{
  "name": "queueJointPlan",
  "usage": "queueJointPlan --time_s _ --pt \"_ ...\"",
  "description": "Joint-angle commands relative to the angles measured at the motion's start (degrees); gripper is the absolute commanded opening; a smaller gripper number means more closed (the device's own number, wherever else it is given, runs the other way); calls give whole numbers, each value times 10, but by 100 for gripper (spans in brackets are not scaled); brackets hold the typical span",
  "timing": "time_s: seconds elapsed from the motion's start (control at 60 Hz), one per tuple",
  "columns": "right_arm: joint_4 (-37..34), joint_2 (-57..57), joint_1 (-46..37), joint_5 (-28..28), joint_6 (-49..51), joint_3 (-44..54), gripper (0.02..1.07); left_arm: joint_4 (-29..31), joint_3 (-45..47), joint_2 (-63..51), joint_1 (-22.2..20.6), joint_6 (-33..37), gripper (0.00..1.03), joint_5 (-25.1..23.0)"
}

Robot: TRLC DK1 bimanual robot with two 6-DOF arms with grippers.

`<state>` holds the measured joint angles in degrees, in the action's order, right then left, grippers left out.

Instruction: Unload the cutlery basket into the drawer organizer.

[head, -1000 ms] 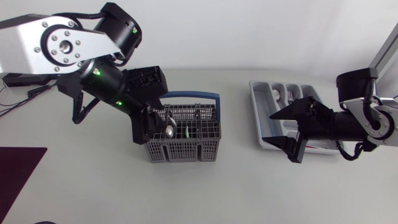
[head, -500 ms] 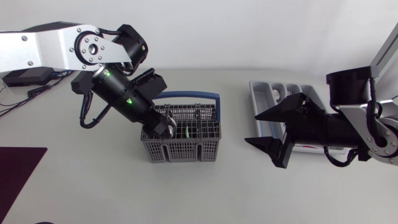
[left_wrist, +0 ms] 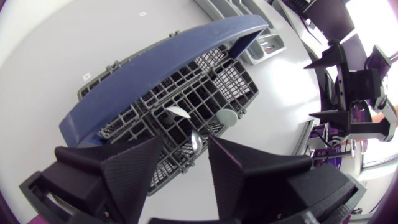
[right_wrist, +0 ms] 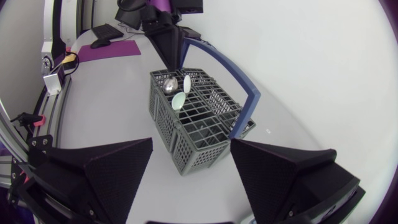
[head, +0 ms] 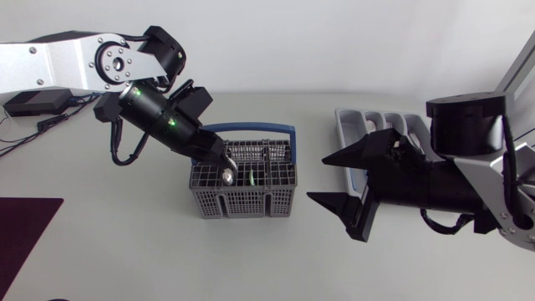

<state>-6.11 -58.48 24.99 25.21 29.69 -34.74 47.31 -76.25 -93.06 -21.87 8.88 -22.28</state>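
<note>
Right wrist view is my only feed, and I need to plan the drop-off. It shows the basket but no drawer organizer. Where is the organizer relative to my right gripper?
Observer: The head view shows the drawer organizer behind the right gripper, partly hidden under that arm. The gripper is open and points away from it, toward the cutlery basket.
Operator: Has the left gripper grabbed anything?
Observer: No. The left wrist view shows the left gripper open, with the metal spoon standing in the basket just ahead, between its fingers. Neither finger appears to touch it.
</note>
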Motion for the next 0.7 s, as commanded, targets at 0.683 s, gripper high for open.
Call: queueJointPlan --time_s 0.683 --pt "14 37 25 -16 -31 45 92 -21 46 -30 -28 -45 42 -7"
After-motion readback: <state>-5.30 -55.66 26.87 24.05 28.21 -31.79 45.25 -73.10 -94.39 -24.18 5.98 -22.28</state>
